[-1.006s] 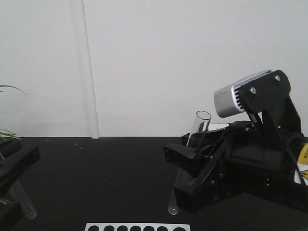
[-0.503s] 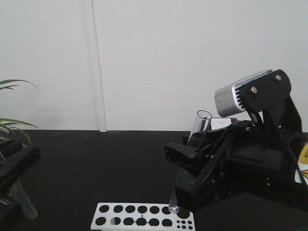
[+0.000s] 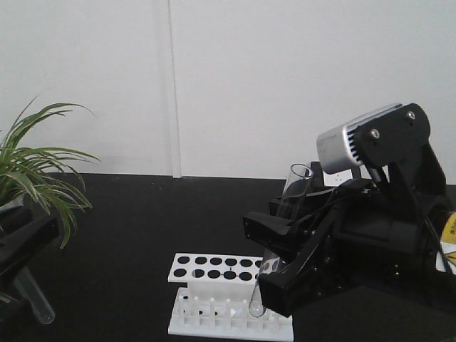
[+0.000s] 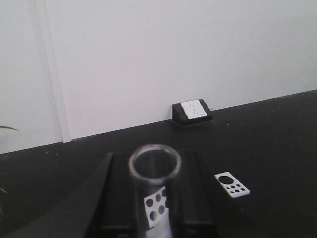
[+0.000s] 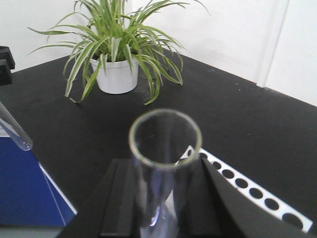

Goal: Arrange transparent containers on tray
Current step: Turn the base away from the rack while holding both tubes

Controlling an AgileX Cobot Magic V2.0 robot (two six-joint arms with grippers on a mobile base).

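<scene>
While pinched in left gripper (image 3: 20, 281) and right gripper (image 3: 274, 260) near white holed plastic rack (image 3: 214, 267), treat long clear glass test tubes (image 3: 293, 194) as slippery, brittle. Hold mid-length, gently.

Long clear round-bottomed glass test tube (image 3: 279, 239): clamped mid-length in right gripper (image 5: 163, 198), off the counter. Open rim up, round bottom down, tilted with the rim leaning right in the front view. Looks empty.

Second clear glass test tube (image 4: 154, 166): clamped in left gripper (image 4: 151, 208), rim up. Front view shows only its tilted lower end, round bottom hanging free.
</scene>
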